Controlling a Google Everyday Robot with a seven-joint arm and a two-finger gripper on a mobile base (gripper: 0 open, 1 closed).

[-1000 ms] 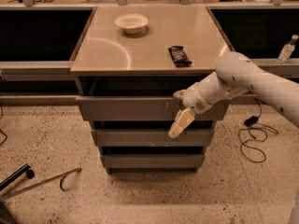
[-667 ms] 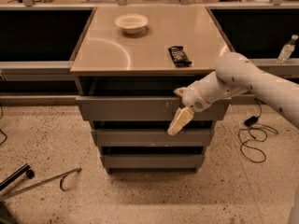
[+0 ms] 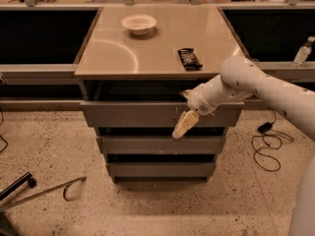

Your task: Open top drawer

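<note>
On the speckled floor a bent metal frame [image 3: 44, 193] lies at 7 o'clock and a black cable [image 3: 268, 146] loops at 4 o'clock, both off to the sides of the cabinet. The two narrower drawers [image 3: 160, 145] sit shut, one under the other. Above them the top drawer [image 3: 128, 114] stands slightly forward of the worktop [image 3: 147, 53], with a dark gap over its front. The end effector [image 3: 186, 116] rests on that front's upper edge toward 3 o'clock, likely because the flat face has no handle to take. It is spread, not pinching the edge. A white bowl [image 3: 139, 23] at 11 o'clock and a dark packet [image 3: 189, 58] sit back on the worktop, away from the drawer
</note>
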